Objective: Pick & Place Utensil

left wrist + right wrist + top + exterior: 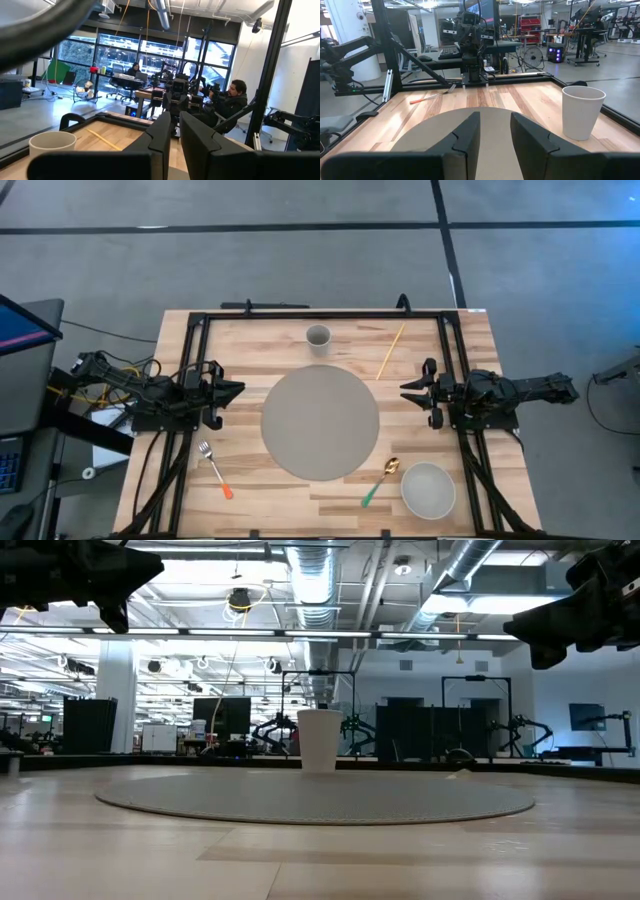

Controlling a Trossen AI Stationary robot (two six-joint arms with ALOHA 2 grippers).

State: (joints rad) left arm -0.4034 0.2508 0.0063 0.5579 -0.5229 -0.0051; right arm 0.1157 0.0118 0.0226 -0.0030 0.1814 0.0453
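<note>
On the table lie a fork point(214, 470) with an orange handle near the left front, a gold spoon point(381, 480) with a green handle near the right front, and a yellow stick point(391, 351) at the far right. The fork point(432, 96) also shows in the right wrist view. My left gripper point(237, 389) point(175, 120) hovers at the left rim of the round grey mat point(320, 423), open by a narrow gap. My right gripper point(406, 391) point(495, 120) hovers at the mat's right rim, open. Both hang above the table and hold nothing.
A white paper cup point(318, 337) point(320, 740) point(582, 112) stands upright beyond the mat's far rim. A pale bowl point(428, 489) sits at the right front, next to the spoon. A black frame point(320, 313) runs along the table's far and side edges. A person sits in the room beyond.
</note>
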